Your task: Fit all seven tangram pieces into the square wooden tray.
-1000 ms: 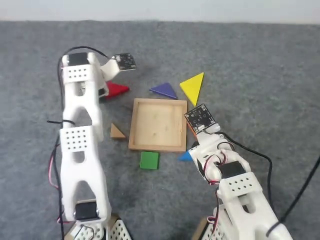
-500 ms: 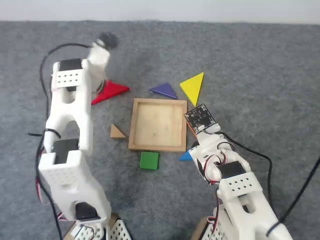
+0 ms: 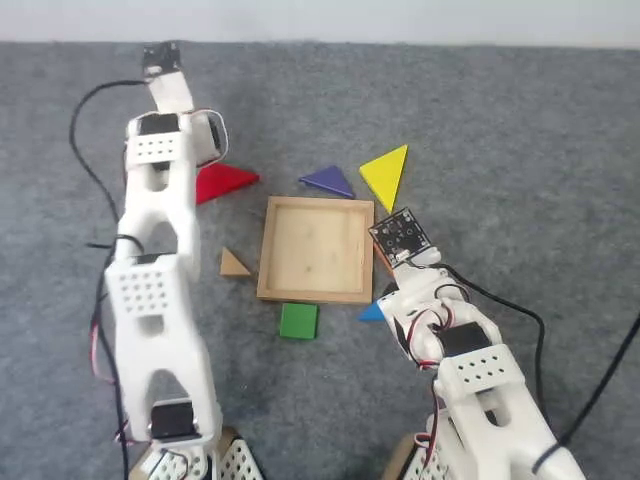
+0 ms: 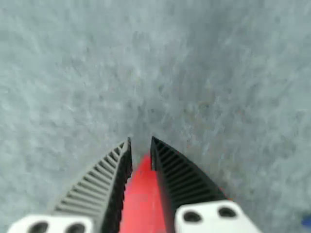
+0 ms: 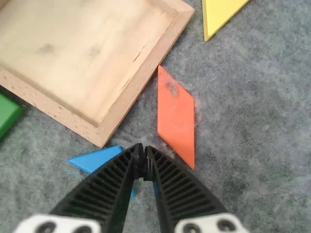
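Evidently the left claw [image 4: 140, 145] is holding its jaws at a narrow slit with the red triangle [image 3: 228, 182] beneath them. It seems not to be pinching the piece, though the blurred wrist view is leaving that in doubt. The triangle is lying on the bench [image 3: 520, 150], just off the upper-left corner of the wooden tray [image 3: 266, 250] in the high view.

Doing this step well is probably going to mean lifting the piece clear of the fuzzy grey nap, then seating one straight edge against the tray's raised rim. The right claw [image 5: 144, 160] is hanging fully closed and empty over the blue triangle [image 5: 95, 159], beside the orange parallelogram [image 5: 176, 119].

The pieces are looking thin, flat and smoothly painted. The tray is showing pale bare wood inside, with nothing in it.
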Controlling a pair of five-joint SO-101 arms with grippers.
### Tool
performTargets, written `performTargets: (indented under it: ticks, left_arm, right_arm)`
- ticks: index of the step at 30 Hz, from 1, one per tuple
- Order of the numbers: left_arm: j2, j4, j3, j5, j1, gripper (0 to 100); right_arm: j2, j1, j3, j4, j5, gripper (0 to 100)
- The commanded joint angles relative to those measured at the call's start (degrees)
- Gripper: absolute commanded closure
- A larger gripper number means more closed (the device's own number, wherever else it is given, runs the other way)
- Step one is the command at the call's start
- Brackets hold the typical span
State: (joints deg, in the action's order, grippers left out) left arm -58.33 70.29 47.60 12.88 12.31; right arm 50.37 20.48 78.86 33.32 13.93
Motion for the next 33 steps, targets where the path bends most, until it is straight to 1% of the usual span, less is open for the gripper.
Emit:
performTargets:
  ticks: [1, 4, 5, 8, 11, 14, 17, 19, 21, 26, 30, 33]
  left_arm:
    - [-13.5, 16.3, 30.6, 0.4, -1.8, 93]
    - [-23.0, 22.7, 49.7, 0.5, -1.4, 93]
    - [-24.0, 23.1, 48.8, 0.6, -1.3, 93]
    - [-20.9, 24.4, 45.0, -0.3, -1.4, 93]
    - [-17.3, 30.4, 41.7, -2.5, -1.7, 94]
    - [-14.2, 30.5, 36.2, -5.3, -1.1, 94]
    - [-9.6, 30.6, 25.9, -9.0, 0.0, 94]
    - [-5.2, 30.6, 15.7, -13.6, 0.0, 94]
    - [0.8, 30.6, 4.3, -19.3, -0.4, 94]
    - [18.8, 30.2, -21.2, -25.7, -0.1, 94]
    - [29.3, 29.0, -34.8, -31.0, -0.1, 94]
    - [33.9, 27.5, -40.7, -33.9, 0.6, 94]
  right_arm:
    - [-0.3, -1.0, -2.7, -0.9, -0.3, 99.3]
    - [-0.3, -1.1, -2.7, -0.8, -0.2, 99.3]
    - [-0.3, -1.1, -2.7, -0.8, -0.2, 99.3]
    - [-0.3, -1.1, -2.6, -0.8, -0.2, 99.3]
    - [-0.3, -1.1, -2.6, -0.8, -0.1, 99.3]
    - [-0.3, -1.2, -2.6, -0.8, -0.1, 99.3]
    - [-0.3, -2.3, -2.6, -0.8, -0.1, 99.3]
    - [-0.3, -2.9, -2.7, -0.9, -0.1, 99.3]
    - [-0.3, -3.0, -2.7, -0.9, -0.1, 99.3]
    - [-0.3, -3.1, -2.7, -0.9, -0.1, 99.3]
    - [-0.3, -3.2, -2.6, -0.9, -0.1, 99.3]
    - [-0.3, -3.2, -2.5, -0.8, -0.1, 99.3]
